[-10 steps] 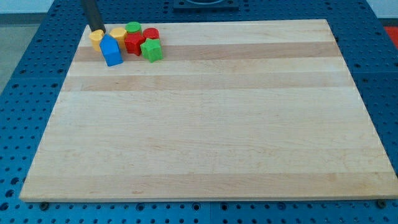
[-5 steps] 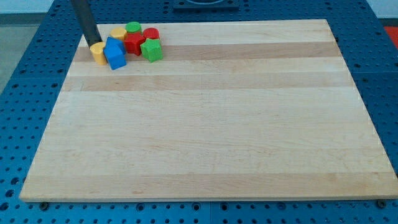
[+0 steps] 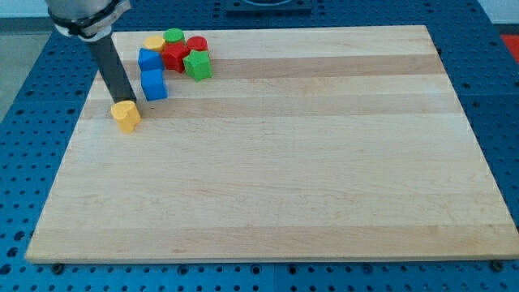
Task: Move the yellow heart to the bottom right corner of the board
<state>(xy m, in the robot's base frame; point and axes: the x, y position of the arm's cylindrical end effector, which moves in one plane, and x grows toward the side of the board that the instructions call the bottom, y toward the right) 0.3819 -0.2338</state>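
No fingers, nothing held: my tip touches yellow heart at its 12 o'clock. Heart now shoved clear of cluster; blue block left behind. Bottom-right corner of desk far.

Pale striped wooden board, yellow heart, two blue blocks, dark rod.

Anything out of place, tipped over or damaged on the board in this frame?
Nothing stands out. The yellow heart sits alone near the view's left edge of the board, with my tip touching its upper side. The other blocks stay clustered at the view's top left, all on the board and intact.
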